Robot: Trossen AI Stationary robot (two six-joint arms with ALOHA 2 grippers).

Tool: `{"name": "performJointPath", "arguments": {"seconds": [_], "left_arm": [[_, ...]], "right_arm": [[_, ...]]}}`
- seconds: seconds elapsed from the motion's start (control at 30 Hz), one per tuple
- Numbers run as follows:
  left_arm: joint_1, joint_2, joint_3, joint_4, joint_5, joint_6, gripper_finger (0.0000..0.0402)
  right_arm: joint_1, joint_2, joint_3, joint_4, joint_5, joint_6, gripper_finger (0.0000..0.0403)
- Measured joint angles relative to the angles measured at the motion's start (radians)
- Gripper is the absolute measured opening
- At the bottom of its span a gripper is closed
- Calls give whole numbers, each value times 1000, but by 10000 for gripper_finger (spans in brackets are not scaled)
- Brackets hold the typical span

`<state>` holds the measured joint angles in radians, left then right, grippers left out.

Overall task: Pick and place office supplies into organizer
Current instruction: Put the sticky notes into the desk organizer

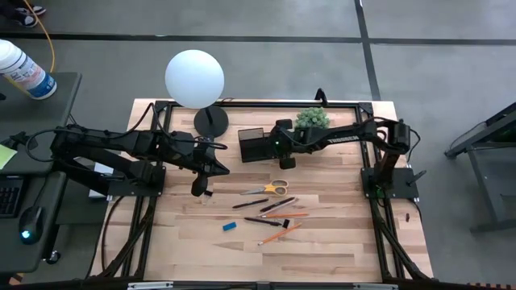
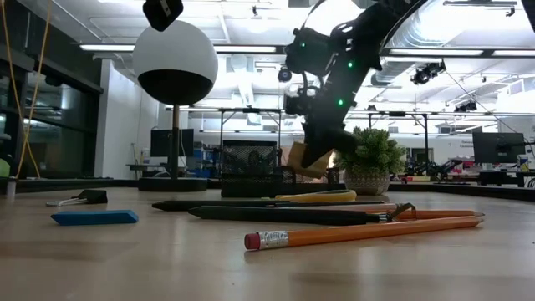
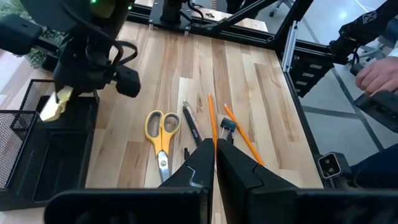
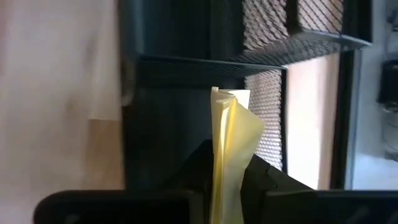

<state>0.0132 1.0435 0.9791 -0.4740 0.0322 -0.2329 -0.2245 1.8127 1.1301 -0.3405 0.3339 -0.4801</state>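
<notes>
Right gripper (image 4: 227, 180) over the black mesh desk organizer (image 1: 260, 145), fingers clamped on a bent yellow square sticky-note pad (image 4: 231, 146) hanging just above a compartment; left gripper (image 3: 214, 163) fingers pressed together, empty, hovering over the wooden table (image 1: 322, 250) near yellow-handled scissors (image 3: 161, 132), orange pencils (image 3: 212, 118) and a small blue eraser (image 1: 230, 226).

There is 1 pair of scissors (image 1: 276, 188), 1 blue eraser (image 1: 230, 226), 1 yellow sticky-note pad (image 4: 231, 149), 1 black organizer (image 1: 260, 144), 1 plant (image 1: 312, 119), 1 lamp (image 1: 194, 78), and maybe 6 pencils and pens (image 1: 280, 234).
</notes>
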Motion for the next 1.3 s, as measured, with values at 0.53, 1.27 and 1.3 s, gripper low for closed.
{"name": "performJointPath", "arguments": {"seconds": [0.53,1.27,1.3], "left_arm": [[0,0,0,0,0,0,7],[0,0,0,0,0,-8,7],[0,0,0,0,0,-8,8]], "right_arm": [[-2,3,0,39,-24,4,43],[-32,3,0,39,-62,8,98],[-32,3,0,39,-65,8,102]]}}
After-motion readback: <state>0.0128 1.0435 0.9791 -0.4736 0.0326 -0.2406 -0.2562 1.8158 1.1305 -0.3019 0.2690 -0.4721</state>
